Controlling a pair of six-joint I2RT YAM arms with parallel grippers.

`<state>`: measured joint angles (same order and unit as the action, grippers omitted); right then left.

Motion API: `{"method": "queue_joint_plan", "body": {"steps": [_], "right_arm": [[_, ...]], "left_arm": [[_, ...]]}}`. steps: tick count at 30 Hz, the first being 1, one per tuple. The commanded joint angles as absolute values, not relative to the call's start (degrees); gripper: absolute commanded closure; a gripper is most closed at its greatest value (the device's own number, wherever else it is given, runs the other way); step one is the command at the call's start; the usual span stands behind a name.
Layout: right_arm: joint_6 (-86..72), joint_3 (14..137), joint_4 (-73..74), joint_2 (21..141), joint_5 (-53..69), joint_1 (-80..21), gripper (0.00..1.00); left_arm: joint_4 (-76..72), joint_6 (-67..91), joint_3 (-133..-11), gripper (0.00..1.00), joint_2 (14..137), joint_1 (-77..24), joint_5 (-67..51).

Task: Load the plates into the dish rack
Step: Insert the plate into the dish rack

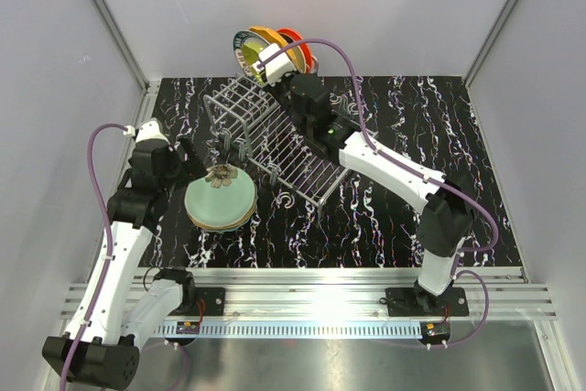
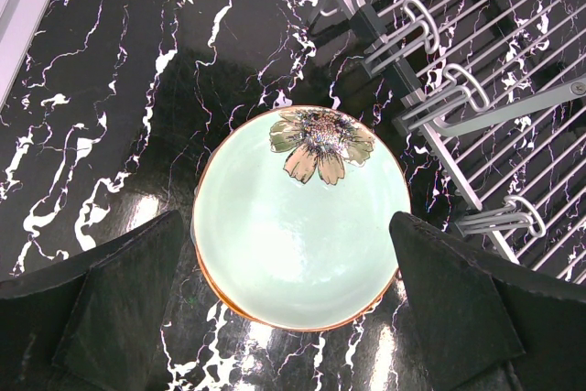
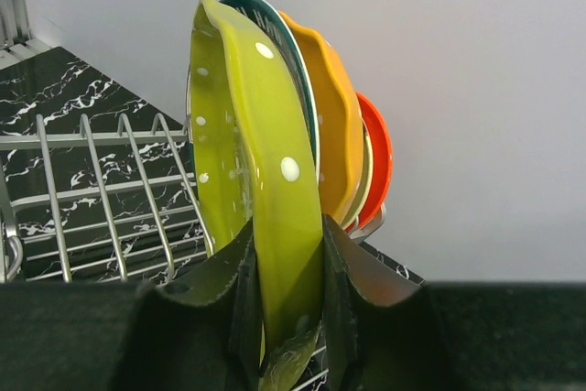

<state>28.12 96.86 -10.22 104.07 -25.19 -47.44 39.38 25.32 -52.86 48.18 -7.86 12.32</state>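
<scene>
**Right gripper** [image 3: 288, 237]: fingers shut tight on the lower rim of the dotted yellow-green plate [image 3: 247, 116], which stands on edge. Packed close behind it stand a teal-rimmed plate [image 3: 279, 25], an orange plate [image 3: 334, 125] and a red-orange plate [image 3: 377, 167]. In the top view this group occupies the 12 o'clock end of the dish rack [image 1: 284, 144].

**Left gripper** [image 2: 286, 226]: jaws spread wide, holding nothing. Its fingers [image 2: 119, 309] flank the floral pale green plate [image 2: 302, 263] at 8 and 4 o'clock. They do not touch the plate. That plate lies flat, topmost of a low stack on the table [image 1: 412, 116], just off the rack's 7 o'clock corner. In the wrist view its flower sits at 12 o'clock.
</scene>
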Motion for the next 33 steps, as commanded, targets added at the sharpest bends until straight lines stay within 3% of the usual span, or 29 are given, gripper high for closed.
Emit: {"method": "queue_joint_plan", "body": {"steps": [1, 4, 9, 18, 21, 33], "right_arm": [[27.33, 100.28, -18.55, 103.44, -22.68, -46.93, 0.98], [27.25, 101.16, -17.93, 104.50, -22.33, -46.93, 0.95], [26.81, 103.35, -15.91, 106.08, -21.88, -46.41, 0.78], [24.26, 106.17, -13.36, 107.75, -20.74, -45.35, 0.72], [24.00, 107.40, -12.13, 108.46, -20.57, -45.26, 0.62], [22.85, 110.30, -10.37, 110.39, -20.48, -45.09, 0.55]], "left_arm": [[37.88, 25.22, -53.70, 0.01, 48.34, -7.82, 11.51], [37.88, 25.14, -53.61, 0.01, 48.43, -7.91, 11.34], [37.97, 25.05, -53.70, 0.01, 48.52, -7.91, 11.34], [37.97, 25.05, -53.70, 0.01, 48.60, -8.26, 11.51], [38.06, 25.05, -53.70, 0.01, 48.52, -8.26, 11.51], [38.23, 25.14, -53.79, 0.01, 48.60, -8.53, 12.13]]}}
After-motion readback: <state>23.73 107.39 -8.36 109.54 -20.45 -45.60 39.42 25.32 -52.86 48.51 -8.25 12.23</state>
